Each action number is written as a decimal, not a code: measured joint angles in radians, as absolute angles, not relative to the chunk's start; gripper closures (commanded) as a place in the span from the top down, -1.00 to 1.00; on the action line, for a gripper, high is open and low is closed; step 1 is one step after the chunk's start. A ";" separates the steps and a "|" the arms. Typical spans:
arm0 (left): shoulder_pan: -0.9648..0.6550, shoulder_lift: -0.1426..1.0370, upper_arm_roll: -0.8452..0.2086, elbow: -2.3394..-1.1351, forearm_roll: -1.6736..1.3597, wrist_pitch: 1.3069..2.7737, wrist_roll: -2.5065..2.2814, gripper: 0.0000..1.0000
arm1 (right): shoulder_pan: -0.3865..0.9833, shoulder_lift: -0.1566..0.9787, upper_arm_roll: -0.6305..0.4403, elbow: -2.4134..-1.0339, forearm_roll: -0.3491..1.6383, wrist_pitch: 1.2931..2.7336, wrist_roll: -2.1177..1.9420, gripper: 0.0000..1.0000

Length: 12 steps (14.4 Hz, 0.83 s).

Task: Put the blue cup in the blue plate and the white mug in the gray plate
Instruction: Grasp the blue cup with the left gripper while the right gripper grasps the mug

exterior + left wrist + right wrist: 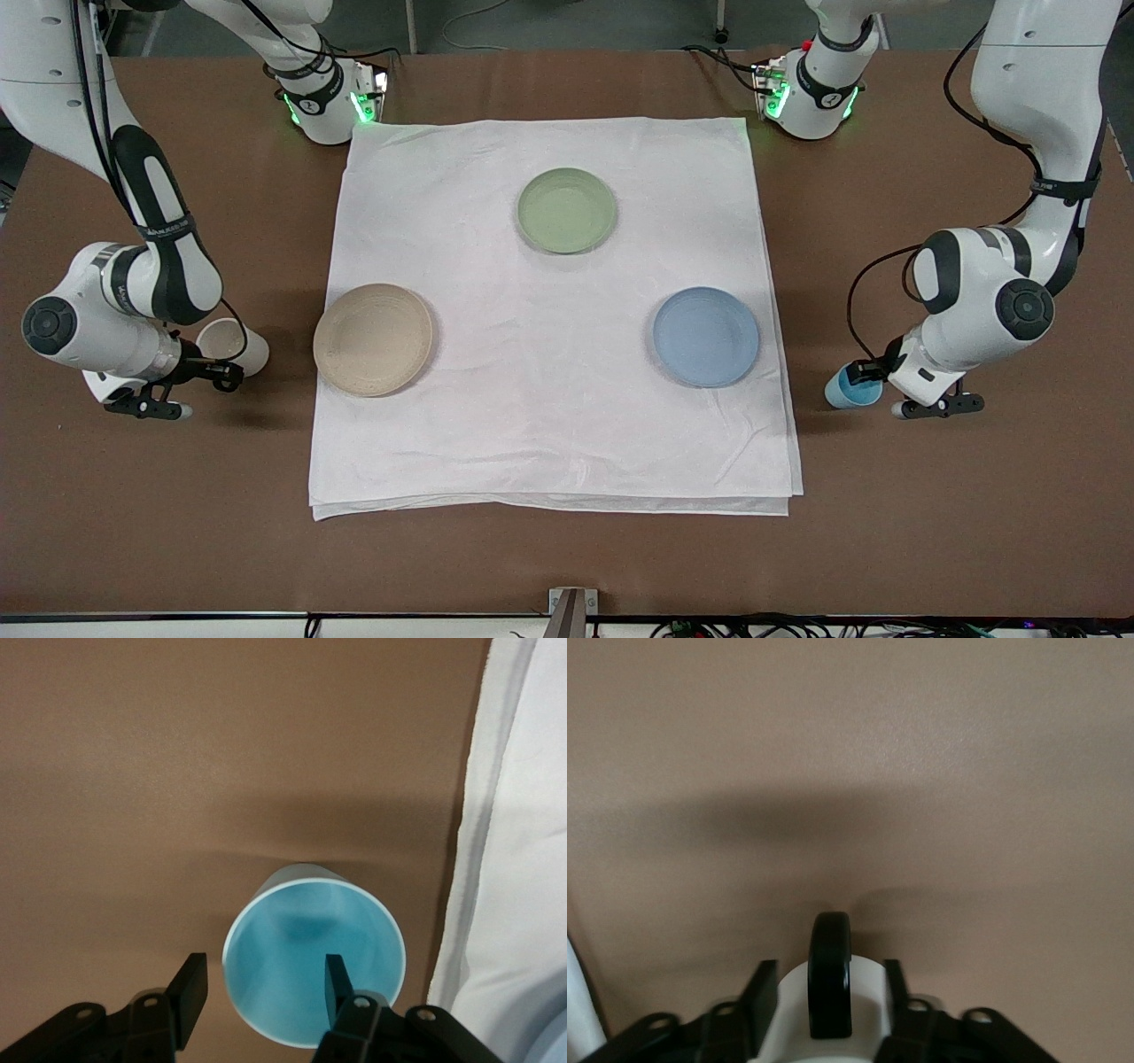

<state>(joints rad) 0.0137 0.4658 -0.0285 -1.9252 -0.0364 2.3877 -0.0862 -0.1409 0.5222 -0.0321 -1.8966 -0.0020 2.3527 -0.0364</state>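
Observation:
The blue cup point(849, 391) stands upright on the brown table beside the cloth's edge, at the left arm's end. My left gripper point(866, 378) is open at its mouth. In the left wrist view the left gripper point(263, 988) straddles the blue cup's point(310, 930) rim, one finger inside and one outside. The white mug point(237, 346) is tipped on the table beside the gray plate point(373, 339). My right gripper point(223, 361) is closing on it. In the right wrist view the right gripper point(828, 988) is closing on the white mug point(871, 1003), dark handle between the fingers. The blue plate point(706, 337) is empty.
A sage-green plate point(567, 210) lies on the white cloth point(549, 434), farther from the front camera than the other two plates. All three plates sit on the cloth. Both arms' elbows hang low over the bare table at each end.

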 measured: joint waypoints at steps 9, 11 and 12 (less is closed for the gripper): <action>0.012 0.454 -0.031 -1.847 -0.038 2.300 -0.088 -1.00 | -0.028 0.432 -0.009 -1.822 0.062 2.124 0.158 -1.00; 0.010 0.395 -0.039 -1.819 -0.042 2.207 -0.130 -1.00 | 0.068 0.391 -0.006 -1.855 0.126 2.114 0.265 -1.00; 0.007 0.359 -0.056 -1.816 -0.042 2.157 -0.179 -1.00 | 0.116 0.378 -0.005 -1.884 0.142 2.138 0.314 -1.00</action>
